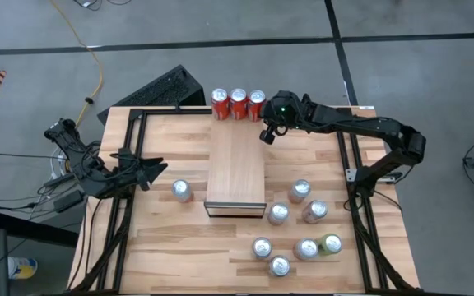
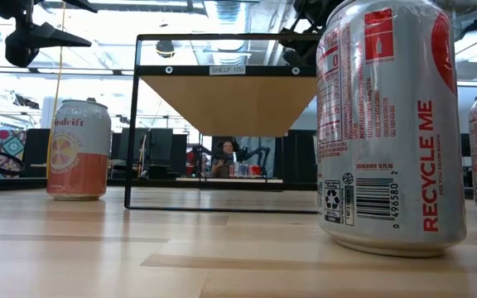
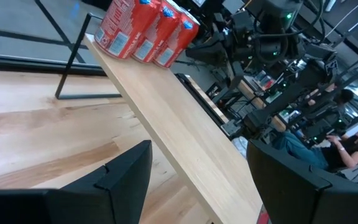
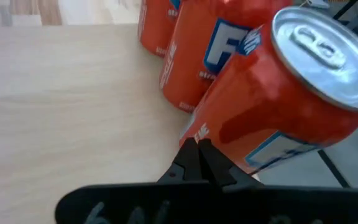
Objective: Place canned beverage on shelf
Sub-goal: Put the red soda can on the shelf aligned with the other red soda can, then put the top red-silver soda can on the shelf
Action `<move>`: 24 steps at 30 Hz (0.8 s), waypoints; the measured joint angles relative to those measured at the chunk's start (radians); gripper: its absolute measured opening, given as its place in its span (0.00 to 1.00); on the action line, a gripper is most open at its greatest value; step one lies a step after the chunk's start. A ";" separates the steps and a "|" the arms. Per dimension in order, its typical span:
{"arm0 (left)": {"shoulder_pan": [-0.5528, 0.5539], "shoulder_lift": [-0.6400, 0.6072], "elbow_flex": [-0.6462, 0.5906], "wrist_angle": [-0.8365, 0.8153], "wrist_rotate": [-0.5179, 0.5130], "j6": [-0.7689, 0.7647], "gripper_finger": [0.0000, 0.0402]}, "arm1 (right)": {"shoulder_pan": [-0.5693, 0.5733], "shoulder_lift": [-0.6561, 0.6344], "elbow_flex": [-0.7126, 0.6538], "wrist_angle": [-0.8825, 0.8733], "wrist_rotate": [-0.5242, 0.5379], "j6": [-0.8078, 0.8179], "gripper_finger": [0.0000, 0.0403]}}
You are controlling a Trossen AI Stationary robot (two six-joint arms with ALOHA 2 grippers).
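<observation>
Three red cans (image 1: 238, 104) stand in a row at the shelf's (image 1: 236, 168) top end, upper center. Right gripper (image 1: 267, 135), jaws pressed together, sits just right of them. Left gripper (image 1: 151, 171), jaws spread, empty, waits mid-left near a silver can (image 1: 181, 191).

high view: straight down from above, far enough to take in the whole table (image 1: 179, 247), both arms and the shelf (image 1: 235, 168).
low view: at tabletop height, looking level across the wood under the shelf (image 2: 228, 103) into the room; one silver can (image 2: 385, 124) stands very near the lens.
left wrist view: looks along the shelf (image 3: 185, 134) toward three red cans (image 3: 145, 28) at its far end (the high view shows them too).
right wrist view: very close on the red cans (image 4: 260, 99), looking down at an angle.
</observation>
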 joint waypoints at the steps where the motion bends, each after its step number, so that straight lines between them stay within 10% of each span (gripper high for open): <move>1: 0.000 0.000 0.000 -0.003 -0.001 -0.001 0.63 | 0.000 0.000 0.000 -0.004 -0.001 0.000 0.00; 17: 0.000 0.000 0.000 -0.010 0.001 -0.043 0.63 | 0.173 -0.185 0.189 -0.648 -0.054 0.308 0.02; 24: 0.000 0.000 0.000 -0.010 -0.002 -0.045 0.63 | 0.361 -0.226 0.201 -0.976 -0.061 0.573 0.31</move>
